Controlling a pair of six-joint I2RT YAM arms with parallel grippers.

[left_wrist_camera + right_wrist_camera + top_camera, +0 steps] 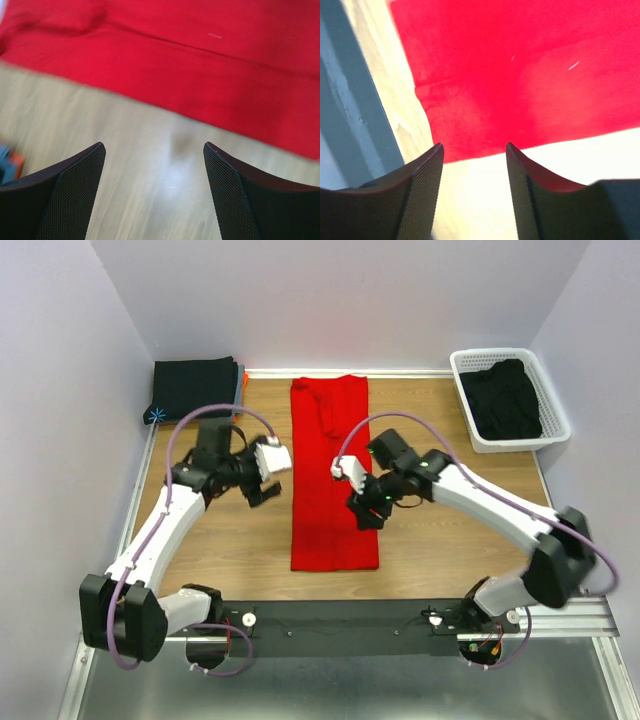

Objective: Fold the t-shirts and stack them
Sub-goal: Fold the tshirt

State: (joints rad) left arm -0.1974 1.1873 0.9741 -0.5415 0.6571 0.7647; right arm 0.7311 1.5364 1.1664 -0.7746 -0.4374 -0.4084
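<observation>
A red shirt point(333, 480) lay flat in the middle of the wooden table point(440, 530), folded into a long strip running from near to far. The left gripper point(264, 494) hung over bare wood just left of the strip, fingers spread and holding nothing. The right gripper point(366, 516) hovered at the strip's right edge, toward the near end, also spread and empty. The cloth looked light, soft and limp. It would probably sag and crease if lifted at one point, so pinching both near corners together seemed the best hold. Because it lay flush on the wood, a finger would likely have to slide under the hem. A sleeve was folded down on top of the strip near its far end. Both wrist views were blurred and showed only a cropped edge of the cloth. At the far left corner sat a black stack point(195, 390) of folded shirts, with no telling how many. At the far right a white basket point(555, 405) held bunched black cloth point(505, 400), its count also unclear.
</observation>
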